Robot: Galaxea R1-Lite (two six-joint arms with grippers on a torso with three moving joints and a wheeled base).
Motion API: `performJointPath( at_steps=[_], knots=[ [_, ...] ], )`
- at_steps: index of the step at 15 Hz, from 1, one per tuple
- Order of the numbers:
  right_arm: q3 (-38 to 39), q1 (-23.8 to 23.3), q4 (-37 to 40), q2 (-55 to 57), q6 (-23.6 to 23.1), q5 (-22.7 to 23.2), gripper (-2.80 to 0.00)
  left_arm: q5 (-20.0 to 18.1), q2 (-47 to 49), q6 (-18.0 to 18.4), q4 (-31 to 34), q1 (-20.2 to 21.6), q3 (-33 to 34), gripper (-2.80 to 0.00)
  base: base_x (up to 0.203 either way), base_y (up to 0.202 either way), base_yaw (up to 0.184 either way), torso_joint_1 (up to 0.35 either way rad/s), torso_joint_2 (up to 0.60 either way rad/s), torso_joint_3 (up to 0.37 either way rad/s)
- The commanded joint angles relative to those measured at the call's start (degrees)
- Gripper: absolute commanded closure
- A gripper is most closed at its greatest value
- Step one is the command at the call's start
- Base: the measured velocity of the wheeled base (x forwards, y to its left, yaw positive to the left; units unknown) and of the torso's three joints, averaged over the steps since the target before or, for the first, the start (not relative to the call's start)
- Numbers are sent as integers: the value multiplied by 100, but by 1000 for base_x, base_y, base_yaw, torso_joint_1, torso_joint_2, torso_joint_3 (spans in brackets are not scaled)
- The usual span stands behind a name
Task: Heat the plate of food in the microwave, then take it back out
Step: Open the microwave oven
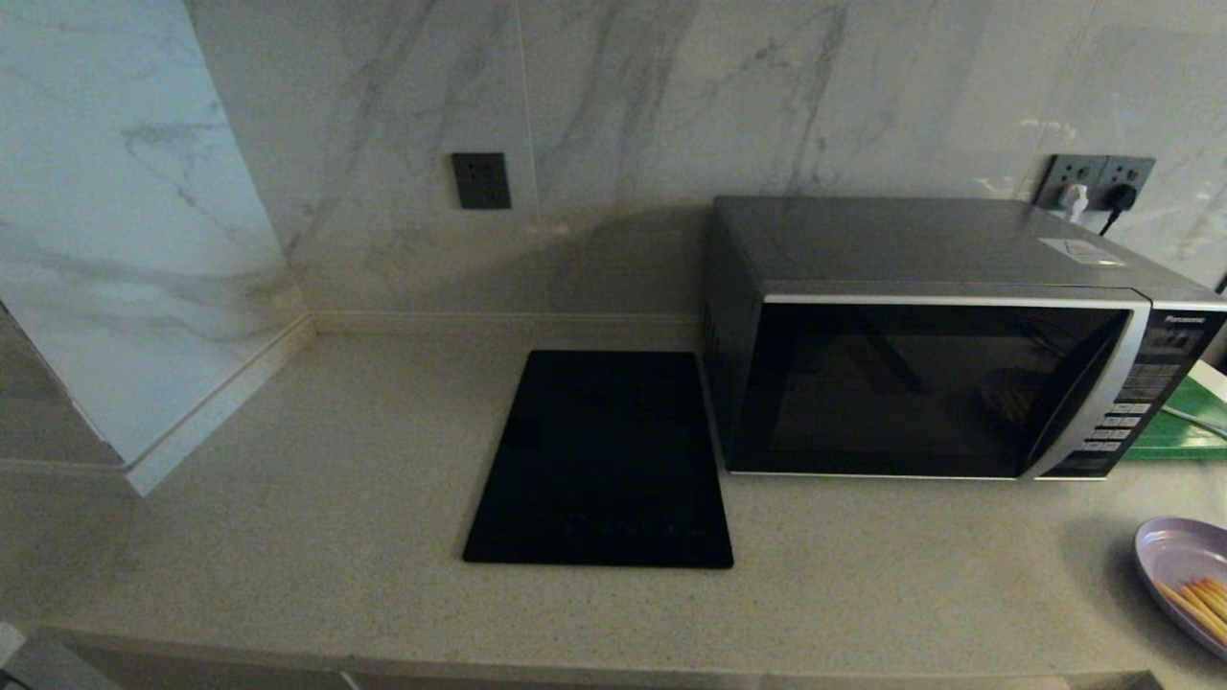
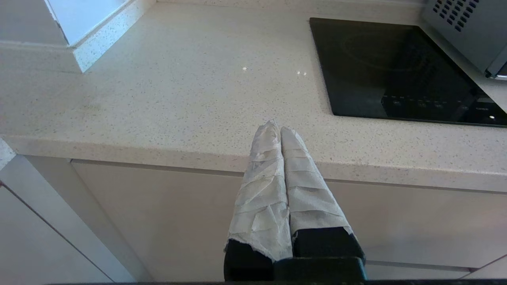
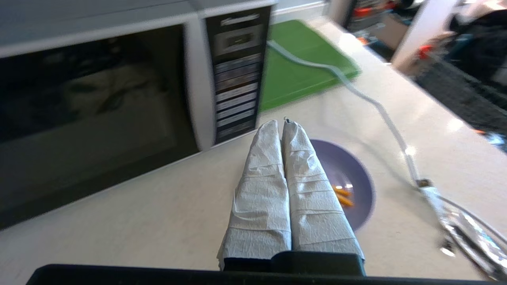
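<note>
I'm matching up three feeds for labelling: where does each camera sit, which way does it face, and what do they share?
Head view: high on the robot, looking down at the counter, microwave and plate of food; no arm shows.
Left wrist view: behind the shut left pincer, facing the counter edge and black cooktop.
Right wrist view: behind the shut right pincer, above the plate, facing the microwave.
All three show the microwave.

microwave (image 1: 939,383): matt grey metal casing, door of glossy black glass reflecting the room, silvery trim shining
counter (image 1: 316,537): speckled pale stone, looking smooth, glinting faintly
slab (image 1: 602,460): glossy black glass, lying left of the microwave
wall (image 1: 623,105): polished marble-look tiles
plate (image 1: 1184,575): smooth lilac, slightly glossy
right gripper (image 3: 282,126): fingers wearing crinkled white tape
</note>
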Motion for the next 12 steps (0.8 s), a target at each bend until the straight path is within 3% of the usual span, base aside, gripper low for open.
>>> performJointPath(
  at_steps=[1,5,7,8,12],
  knots=[
    [116,-2,22,-50,9,135,0,3,9,-4,-2,1,0,0,0,0,0,0,0,0],
    [573,104,22,-101,26,517,0,3,8,-4,-2,1,0,0,0,0,0,0,0,0],
    [538,105,52,227,320,702,0,3,8,-4,-2,1,0,0,0,0,0,0,0,0],
    [340,116,226,381,690,746,0,3,2,-4,-2,1,0,0,0,0,0,0,0,0],
    [-586,143,1881,501,1190,783,0,3,0,-4,-2,1,0,0,0,0,0,0,0,0]
  ],
)
